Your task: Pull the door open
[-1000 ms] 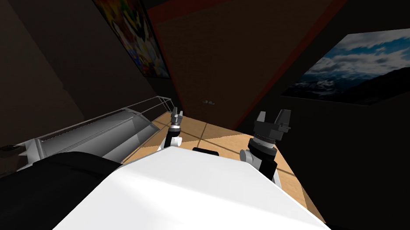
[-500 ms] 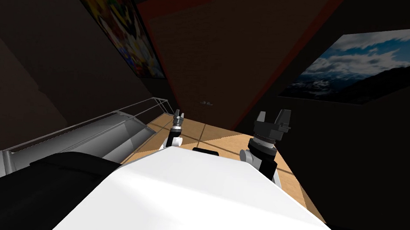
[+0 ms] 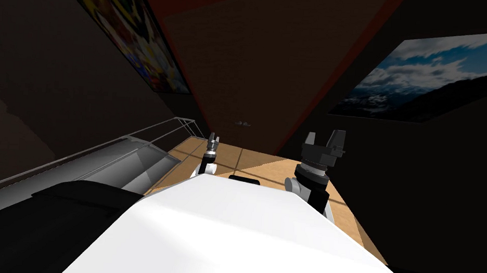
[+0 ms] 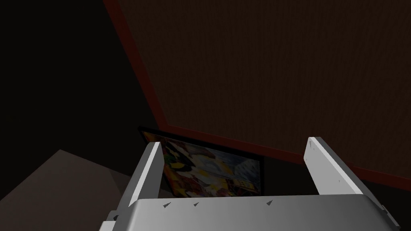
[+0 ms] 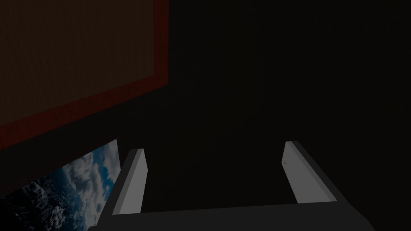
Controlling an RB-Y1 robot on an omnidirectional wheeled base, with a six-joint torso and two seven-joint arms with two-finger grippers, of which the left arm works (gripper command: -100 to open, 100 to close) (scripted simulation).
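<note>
Two pincers are hanging in front of me, both standing open with nothing in them. My left pincer is pointing up at the door, its fingers spread wide apart. My right pincer is doing the same, and its fingers are gaping too.

Past them, the tan floor is running up to the door. The door is sitting straight ahead of me, big and dark brown, with a red frame going round it, and it is looking shut. A small pale handle is sticking out of it, between my two pincers and nearer the left one, but well apart from both.

I am thinking the door is going to feel hard and heavy, and is going to swing when pulled. Its flat face is giving me nothing to grab, so the handle is the place to take hold. That handle is looking tiny and maybe slippery, so a tight squeeze and a slow pull are making sense.

On my left a long grey thing with a thin rail is lying under a bright painting. On my right a picture of clouds is hanging on the dark wall.
</note>
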